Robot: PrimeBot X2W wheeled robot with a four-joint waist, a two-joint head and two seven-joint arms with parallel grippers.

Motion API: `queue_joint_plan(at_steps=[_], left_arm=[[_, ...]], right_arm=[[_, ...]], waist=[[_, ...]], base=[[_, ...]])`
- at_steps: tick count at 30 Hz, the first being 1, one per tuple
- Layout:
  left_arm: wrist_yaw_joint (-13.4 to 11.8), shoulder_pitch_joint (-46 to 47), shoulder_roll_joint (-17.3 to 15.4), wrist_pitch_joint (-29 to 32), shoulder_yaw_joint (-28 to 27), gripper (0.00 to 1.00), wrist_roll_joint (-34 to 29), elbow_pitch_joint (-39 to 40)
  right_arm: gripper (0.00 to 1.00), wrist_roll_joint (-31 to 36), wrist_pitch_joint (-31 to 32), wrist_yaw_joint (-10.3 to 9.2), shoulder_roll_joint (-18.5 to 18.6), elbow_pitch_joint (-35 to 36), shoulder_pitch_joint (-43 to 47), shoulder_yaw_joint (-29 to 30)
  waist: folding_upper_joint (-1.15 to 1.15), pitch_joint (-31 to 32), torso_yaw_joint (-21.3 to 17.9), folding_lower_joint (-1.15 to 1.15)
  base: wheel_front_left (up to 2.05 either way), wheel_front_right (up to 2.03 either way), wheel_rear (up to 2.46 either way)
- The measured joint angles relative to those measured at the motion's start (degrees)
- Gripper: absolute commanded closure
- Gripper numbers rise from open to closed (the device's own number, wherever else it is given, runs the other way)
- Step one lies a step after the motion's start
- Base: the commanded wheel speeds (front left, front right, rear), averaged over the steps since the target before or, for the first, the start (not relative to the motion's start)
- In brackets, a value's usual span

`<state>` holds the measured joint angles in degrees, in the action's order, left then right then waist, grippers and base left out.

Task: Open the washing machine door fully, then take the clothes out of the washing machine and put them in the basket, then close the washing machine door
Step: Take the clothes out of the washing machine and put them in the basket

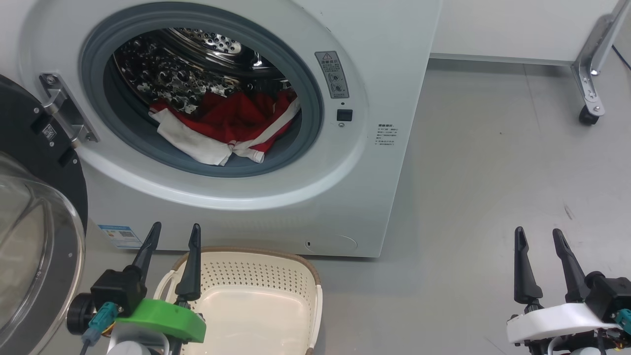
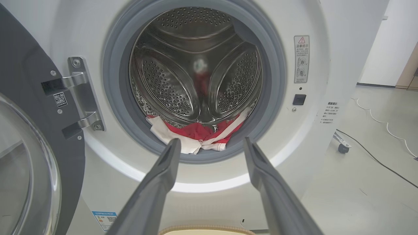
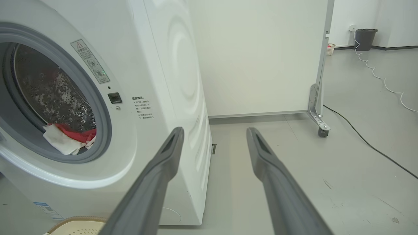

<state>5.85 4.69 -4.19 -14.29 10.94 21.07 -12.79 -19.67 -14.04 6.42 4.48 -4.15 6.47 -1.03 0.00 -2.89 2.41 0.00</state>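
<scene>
Two claws of mine are in sight, both spread as wide as they go and holding nothing. My left claw [image 1: 176, 225] hovers low on the left with its fingers pointing at the washing machine [image 1: 389, 74], and in the head view one finger crosses the left rim of the basket [image 1: 256, 273]. My right claw [image 1: 538, 230] hangs well off to the right over the grey floor [image 1: 493, 172], apart from everything. The door [image 1: 22, 123] stands swung open on the left on its metal hinge [image 1: 64, 106], with its black rim and clear glass bowl turned towards me. The clothes [image 1: 231, 123] lie in the bottom of the steel drum [image 1: 197, 59], a red heap with white stripes, and a white piece spills forward onto the grey rubber ring [image 1: 98, 54] at the mouth. Along my left wrist the clothes show just past and between my two fingertips, not touched. The basket sits on the floor just in front of the machine, below the mouth. My right wrist looks past the machine's right front corner at a white panel on a wheeled leg [image 1: 589, 88]
</scene>
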Motion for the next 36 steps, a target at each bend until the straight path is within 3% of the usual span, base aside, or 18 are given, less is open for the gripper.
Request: queue_joint_plan(at_steps=[16,29,36], left_arm=[[-0.71,0.23,-1.19,0.71,-0.88,0.00,-1.76,1.01],[-2.67,9.08,-7.06,7.39,-3.26,0.00,-5.03,3.30],[-3.32,16.24,-11.32,13.50,-5.97,0.00,-5.60,1.54]], right_arm=[[0.00,0.18,-0.42,0.02,-0.13,1.19,-0.21,-1.37],[0.00,1.13,-0.42,0.15,-0.68,2.60,-5.19,-5.34],[0.00,1.05,-0.42,0.54,-1.04,2.56,-8.79,-7.88]], waist=[[0.00,-4.29,-1.32,0.00],[0.00,-12.60,-4.82,0.00],[0.00,-17.08,-9.19,0.00]], base=[[0.00,0.00,0.00],[0.00,0.00,0.00],[0.00,0.00,0.00]])
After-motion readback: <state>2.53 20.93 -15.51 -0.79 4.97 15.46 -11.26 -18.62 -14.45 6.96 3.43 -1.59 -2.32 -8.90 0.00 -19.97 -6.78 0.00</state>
